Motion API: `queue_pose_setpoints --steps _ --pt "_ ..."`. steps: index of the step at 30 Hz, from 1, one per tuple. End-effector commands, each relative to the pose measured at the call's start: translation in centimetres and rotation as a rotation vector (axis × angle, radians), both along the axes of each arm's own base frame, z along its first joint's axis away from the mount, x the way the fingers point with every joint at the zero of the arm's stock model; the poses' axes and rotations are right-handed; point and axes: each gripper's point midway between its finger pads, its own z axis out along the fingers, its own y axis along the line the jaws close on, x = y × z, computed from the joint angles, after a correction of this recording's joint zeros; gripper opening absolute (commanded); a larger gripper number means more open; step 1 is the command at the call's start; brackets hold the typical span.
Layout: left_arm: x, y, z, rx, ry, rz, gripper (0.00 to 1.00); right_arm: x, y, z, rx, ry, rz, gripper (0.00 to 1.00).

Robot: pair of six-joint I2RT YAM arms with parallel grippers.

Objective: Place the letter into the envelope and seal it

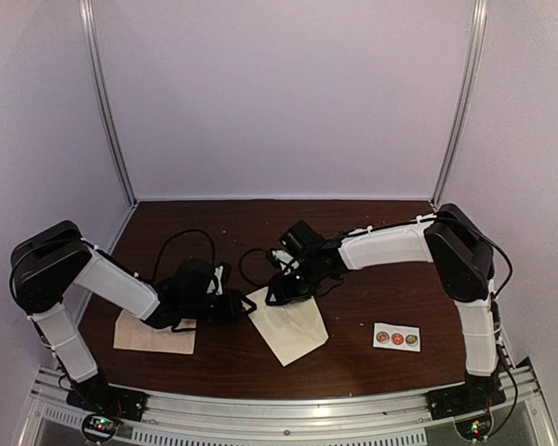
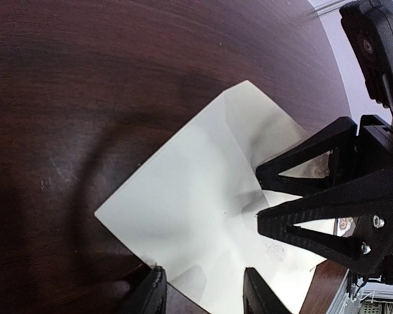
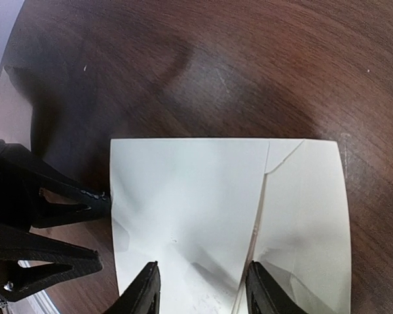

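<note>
At centre of table (image 1: pixel 381 297): envelope (image 1: pixel 288 325), cream, lying flat; left gripper (image 2: pixel 204 275) and right gripper (image 3: pixel 202 267) both spread at its edges, pinching nothing; likely hazard: fingers closing on thin flat paper skid or crumple it rather than lift it.

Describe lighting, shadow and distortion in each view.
Top view: dim, soft, walls tinted purple, envelope pale against the dark table. Left wrist view: the table edge bends from lens distortion; grey shadows lie across the envelope. Right wrist view: envelope creases sharp, dark shadow on the table at upper left.
</note>
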Motion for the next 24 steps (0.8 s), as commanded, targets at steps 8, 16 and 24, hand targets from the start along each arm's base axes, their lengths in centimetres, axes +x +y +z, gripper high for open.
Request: queue_pose_setpoints --steps 8,16,24 --pt "-0.6 0.0 -1.9 0.016 0.043 -0.028 0.42 -0.4 2.1 0.2 0.064 0.031 0.027 0.45" --pt "0.3 0.5 0.5 0.013 -0.041 0.004 0.42 0.8 1.5 3.7 0.071 -0.074 -0.009 0.47" --pt "2.8 1.2 6.7 0.141 -0.194 -0.016 0.64 2.5 -2.0 12.1 0.118 -0.282 -0.146 0.64"
